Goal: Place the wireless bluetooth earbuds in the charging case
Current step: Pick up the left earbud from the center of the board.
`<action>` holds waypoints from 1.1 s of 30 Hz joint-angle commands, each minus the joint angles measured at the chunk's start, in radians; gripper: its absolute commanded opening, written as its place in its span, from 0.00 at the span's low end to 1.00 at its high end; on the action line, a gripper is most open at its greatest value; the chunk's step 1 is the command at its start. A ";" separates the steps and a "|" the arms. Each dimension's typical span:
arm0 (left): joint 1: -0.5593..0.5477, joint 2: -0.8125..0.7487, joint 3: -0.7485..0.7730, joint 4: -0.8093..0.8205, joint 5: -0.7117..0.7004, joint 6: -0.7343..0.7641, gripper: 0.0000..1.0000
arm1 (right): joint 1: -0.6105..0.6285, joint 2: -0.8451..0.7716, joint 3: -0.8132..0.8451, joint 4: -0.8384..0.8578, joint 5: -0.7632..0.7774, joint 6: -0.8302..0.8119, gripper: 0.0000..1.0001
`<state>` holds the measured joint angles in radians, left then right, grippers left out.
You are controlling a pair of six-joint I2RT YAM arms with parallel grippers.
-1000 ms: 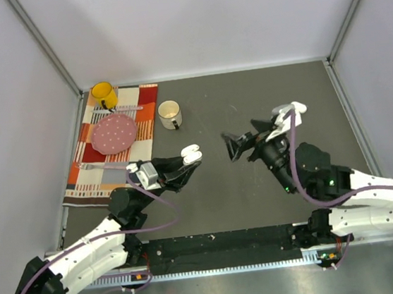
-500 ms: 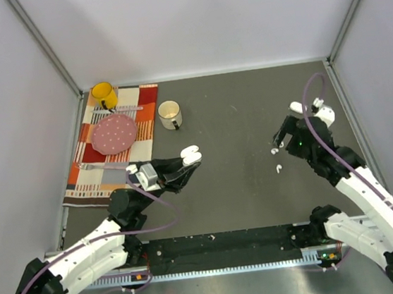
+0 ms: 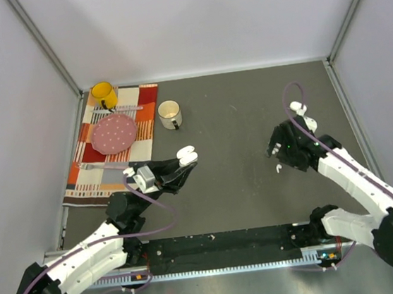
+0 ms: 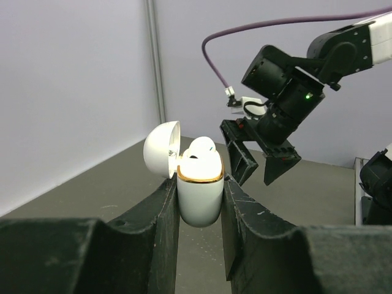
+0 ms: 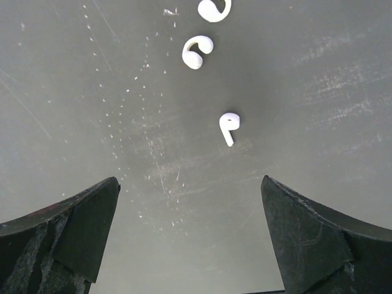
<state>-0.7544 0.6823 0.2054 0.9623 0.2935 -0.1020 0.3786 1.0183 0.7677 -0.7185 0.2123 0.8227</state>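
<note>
Sitting far left, well apart from the right gripper: a striped cloth [image 3: 86,175] carrying a pink dotted plate [image 3: 115,133] and a yellow mug [image 3: 104,95], with a white cup [image 3: 170,114] just off its edge on the dark table [image 3: 228,115].

Left gripper [image 4: 199,184] is clamped on the charging case [image 4: 199,199], held upright off the table. The lid [image 4: 160,149] is hinged back, the rim is gold, and one white earbud [image 4: 201,149] sits inside, standing proud of the rim.

Right gripper [image 5: 190,184] is spread wide and holds nothing. It hangs over a stemmed earbud [image 5: 228,127] lying flat on the table between the finger lines. Two hook-shaped white bits [image 5: 197,51] lie just beyond, close together — glossy, tiny.
</note>
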 commanded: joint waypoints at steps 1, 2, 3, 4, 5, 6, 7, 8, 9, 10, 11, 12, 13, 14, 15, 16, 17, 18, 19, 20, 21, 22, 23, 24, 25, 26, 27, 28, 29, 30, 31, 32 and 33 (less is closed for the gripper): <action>0.000 -0.013 0.000 0.027 -0.008 0.013 0.00 | -0.006 0.104 0.062 -0.004 -0.030 -0.017 0.98; 0.000 -0.015 0.000 0.026 -0.005 0.013 0.00 | -0.007 0.117 0.064 -0.006 -0.022 -0.011 0.95; 0.000 -0.018 0.000 0.024 -0.007 0.015 0.00 | -0.007 0.140 0.059 -0.007 -0.011 0.001 0.92; 0.000 -0.024 0.000 0.021 -0.010 0.018 0.00 | -0.007 0.144 0.059 -0.012 0.001 0.010 0.89; 0.000 -0.033 -0.001 0.010 -0.014 0.019 0.00 | -0.007 0.147 0.058 -0.012 0.030 0.019 0.85; 0.000 -0.039 -0.003 0.006 -0.019 0.021 0.00 | -0.007 0.149 0.053 -0.012 0.041 0.030 0.84; 0.000 -0.044 -0.006 0.003 -0.022 0.022 0.00 | -0.007 0.149 0.051 -0.013 0.058 0.035 0.83; 0.001 -0.050 -0.008 0.001 -0.028 0.024 0.00 | -0.009 0.152 0.048 -0.013 0.087 0.039 0.76; 0.001 -0.053 -0.012 -0.002 -0.031 0.024 0.00 | -0.007 0.151 0.047 -0.012 0.102 0.049 0.73; 0.000 -0.053 -0.012 -0.002 -0.028 0.025 0.00 | -0.006 0.155 0.044 -0.012 0.116 0.053 0.70; 0.000 -0.055 -0.012 -0.004 -0.030 0.027 0.00 | -0.007 0.163 0.045 -0.010 0.134 0.052 0.64; 0.001 -0.053 -0.011 -0.005 -0.027 0.027 0.00 | -0.006 0.173 0.050 -0.012 0.139 0.044 0.62; 0.000 -0.052 -0.009 -0.005 -0.027 0.027 0.00 | -0.007 0.198 0.054 -0.010 0.139 0.035 0.60; 0.000 -0.049 -0.008 -0.004 -0.024 0.027 0.00 | -0.009 0.213 0.061 -0.009 0.141 0.024 0.59; 0.000 -0.047 -0.005 -0.004 -0.024 0.027 0.00 | -0.009 0.226 0.073 -0.010 0.136 -0.003 0.59; 0.000 -0.046 -0.003 -0.007 -0.021 0.027 0.00 | -0.009 0.238 0.079 -0.009 0.133 -0.016 0.58; 0.000 -0.044 -0.001 -0.007 -0.019 0.027 0.00 | -0.009 0.261 0.081 -0.009 0.131 -0.026 0.55; 0.000 -0.044 0.000 -0.007 -0.017 0.027 0.00 | -0.010 0.272 0.085 -0.004 0.133 -0.040 0.54; 0.000 -0.043 -0.001 -0.008 -0.017 0.027 0.00 | -0.015 0.282 0.088 -0.001 0.133 -0.046 0.54; 0.000 -0.044 -0.001 -0.010 -0.017 0.028 0.00 | -0.018 0.292 0.088 0.007 0.122 -0.056 0.54; 0.001 -0.044 -0.003 -0.010 -0.019 0.028 0.00 | -0.023 0.307 0.085 0.020 0.118 -0.072 0.52; -0.002 -0.043 -0.003 -0.010 -0.022 0.027 0.00 | -0.027 0.310 0.085 0.028 0.118 -0.071 0.51; 0.000 -0.043 -0.004 -0.010 -0.025 0.027 0.00 | -0.033 0.313 0.084 0.039 0.104 -0.073 0.47; 0.001 -0.044 -0.004 -0.010 -0.024 0.027 0.00 | -0.038 0.321 0.079 0.051 0.090 -0.079 0.46; 0.000 -0.044 -0.004 -0.008 -0.025 0.028 0.00 | -0.046 0.322 0.079 0.071 0.079 -0.082 0.46; 0.000 -0.044 -0.004 -0.010 -0.027 0.028 0.00 | -0.049 0.328 0.078 0.079 0.069 -0.082 0.46; 0.000 -0.046 -0.004 -0.011 -0.028 0.031 0.00 | -0.049 0.342 0.082 0.083 0.064 -0.082 0.46; 0.000 -0.046 -0.004 -0.011 -0.030 0.031 0.00 | -0.052 0.351 0.082 0.090 0.059 -0.083 0.46; 0.000 -0.046 -0.004 -0.013 -0.031 0.033 0.00 | -0.053 0.361 0.085 0.091 0.055 -0.082 0.46; 0.000 -0.047 -0.004 -0.016 -0.031 0.035 0.00 | -0.053 0.371 0.090 0.093 0.050 -0.083 0.46; 0.000 -0.047 -0.004 -0.017 -0.033 0.036 0.00 | -0.055 0.388 0.090 0.094 0.047 -0.083 0.46; 0.001 -0.049 -0.004 -0.019 -0.034 0.036 0.00 | -0.055 0.396 0.091 0.102 0.042 -0.082 0.46; 0.000 -0.049 -0.004 -0.019 -0.034 0.036 0.00 | -0.055 0.405 0.090 0.103 0.038 -0.079 0.46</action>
<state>-0.7544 0.6392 0.1978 0.9119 0.2707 -0.0776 0.3344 1.3922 0.8082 -0.6567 0.2726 0.7517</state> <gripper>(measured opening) 0.331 0.461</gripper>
